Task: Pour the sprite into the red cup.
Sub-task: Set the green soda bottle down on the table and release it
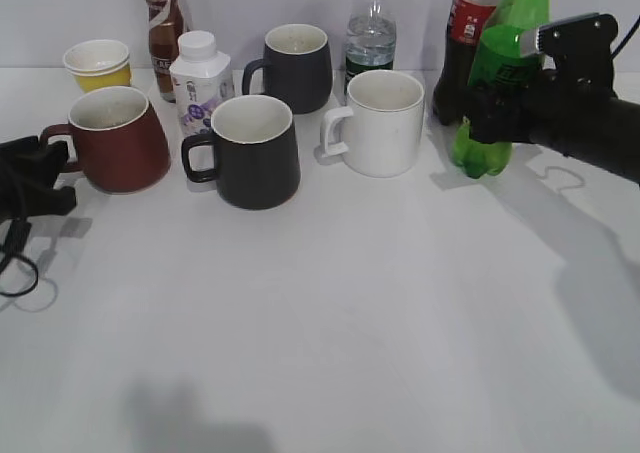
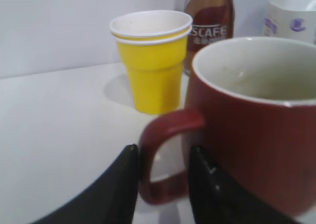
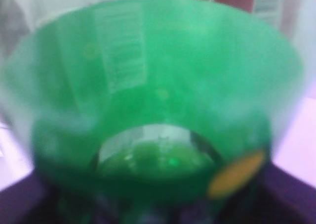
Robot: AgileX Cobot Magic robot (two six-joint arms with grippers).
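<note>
the right gripper [image 1: 478, 113] clamps the sprite [image 1: 497, 93] around its middle at the table's 2 o'clock, the green bottle leaning slightly with its base resting on or just above the white table [image 1: 330, 323]. the right wrist view is filled by the bottle's translucent green wall [image 3: 148, 85], blurred, with a little green liquid pooled low inside and an orange-yellow spot at 5 o'clock. just behind the sprite stands a dark cola bottle [image 1: 465, 43] with a red label.

at the table's 9 o'clock, the left gripper [image 1: 40, 168] sits partly open with its two black fingers [image 2: 118, 194] on either side of the red cup's handle [image 2: 163, 155]; whether they press the handle cannot be told. the red cup [image 1: 115, 141] stands upright, its cream-white inside showing no liquid.

at 12 o'clock from the red cup sits a small yellow paper cup [image 1: 98, 65], white inside. a brown coffee bottle [image 1: 165, 28] stands at its 3 o'clock, with a small white milk carton [image 1: 200, 81] just in front. a black mug [image 1: 252, 153] stands at 3 o'clock from the red cup, a second black mug [image 1: 295, 68] behind it, and a white mug [image 1: 380, 123] toward the sprite; all three look empty as far as their rims allow. a small clear bottle [image 1: 371, 33] rises behind the white mug.
</note>
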